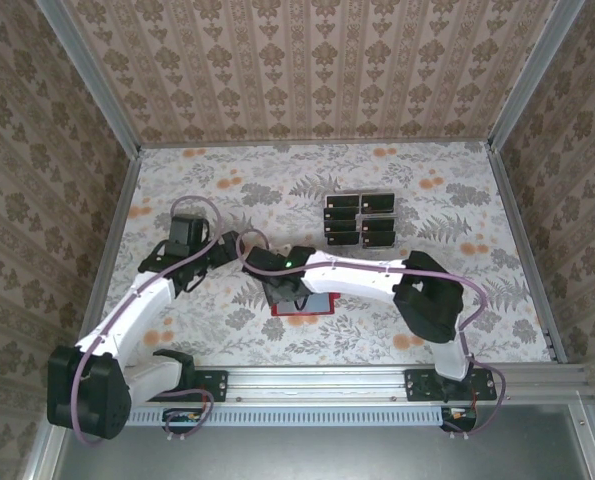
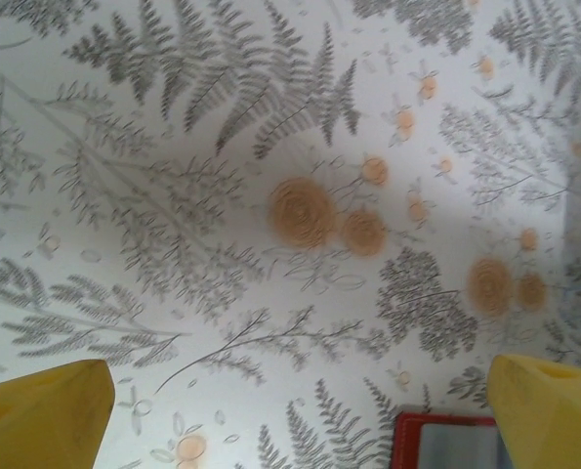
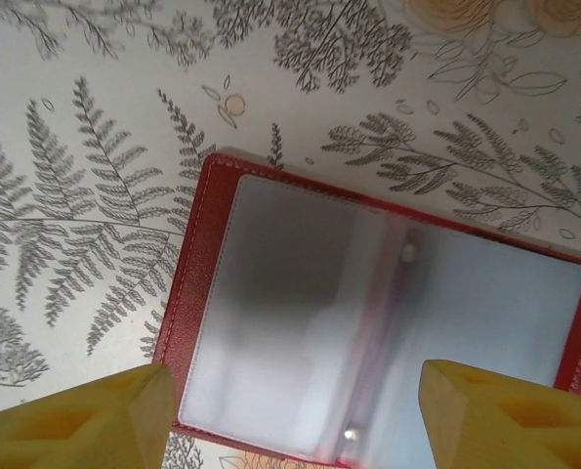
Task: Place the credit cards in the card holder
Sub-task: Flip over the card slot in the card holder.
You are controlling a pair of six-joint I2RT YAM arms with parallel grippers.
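Fern-print worktop [image 1: 227,190] boxed by wallpapered walls [image 1: 307,60]; the right arm [image 1: 362,272] stretches leftward, right gripper [image 3: 290,420] partly open above the unfolded card holder [image 3: 300,313] (left gripper [image 2: 295,420] fully open).

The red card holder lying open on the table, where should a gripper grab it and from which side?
The card holder lies open and flat, grey inside up, so nothing stands up to pinch. Probably take its red border at the left edge in the right wrist view, coming in low from that side so one finger slips under. The right gripper hangs open above it.
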